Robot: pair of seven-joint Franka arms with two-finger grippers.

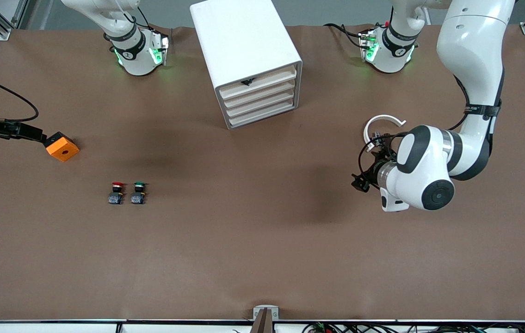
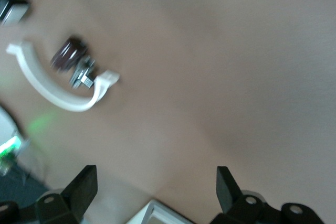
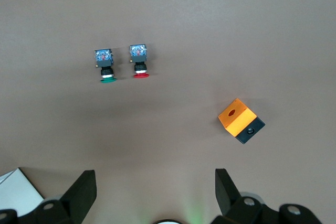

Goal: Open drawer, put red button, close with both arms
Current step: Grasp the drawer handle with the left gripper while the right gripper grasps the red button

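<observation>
1. The left arm (image 1: 470,60) bends down from its base and doubles back at the elbow; its left gripper (image 2: 156,184) hangs over bare bench (image 1: 262,259), fingers (image 2: 84,182) spread with nothing between them.
2. A white curved clip (image 1: 382,124) lies on the bench close by those fingers.
3. The right gripper (image 3: 155,187) is high over the bench, fingers (image 3: 84,184) spread wide, empty.
4. The red button (image 1: 116,192) lies on the bench well clear of its fingers, just beside the green button (image 1: 138,193); an orange box (image 1: 62,146) sits nearby.
5. The white drawer cabinet (image 1: 248,60) has all drawers closed.
6. The arm band's lettering is too small to read.
</observation>
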